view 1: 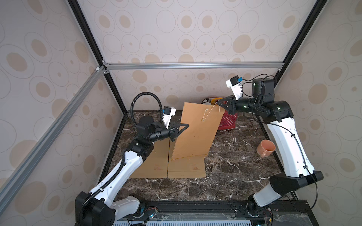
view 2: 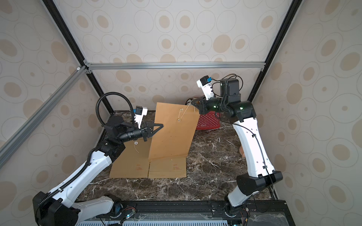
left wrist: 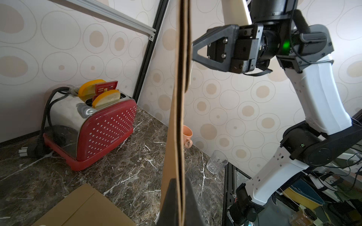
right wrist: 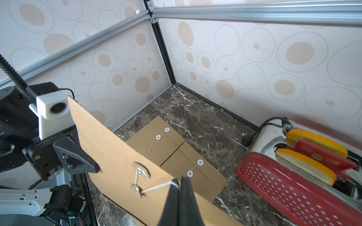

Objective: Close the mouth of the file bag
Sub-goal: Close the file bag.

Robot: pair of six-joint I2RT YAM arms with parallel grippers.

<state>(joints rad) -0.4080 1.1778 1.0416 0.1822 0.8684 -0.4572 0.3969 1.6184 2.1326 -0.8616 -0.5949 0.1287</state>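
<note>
In front of the toaster (view 1: pixel 228 121), the file bag (view 1: pixel 195 133) is held up, left gripper (view 1: pixel 186 125) pinching its left edge, right gripper (view 1: pixel 217 102) pinching the string (view 1: pixel 210 112). Robot should probably hold it taut, then loop round the button (right wrist: pixel 139 171).

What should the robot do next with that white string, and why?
Probably swing the right gripper to loop the thin white string around the upper round button. It pinches the string taut from the lower button while the left gripper holds the brown paper file bag up.
</note>
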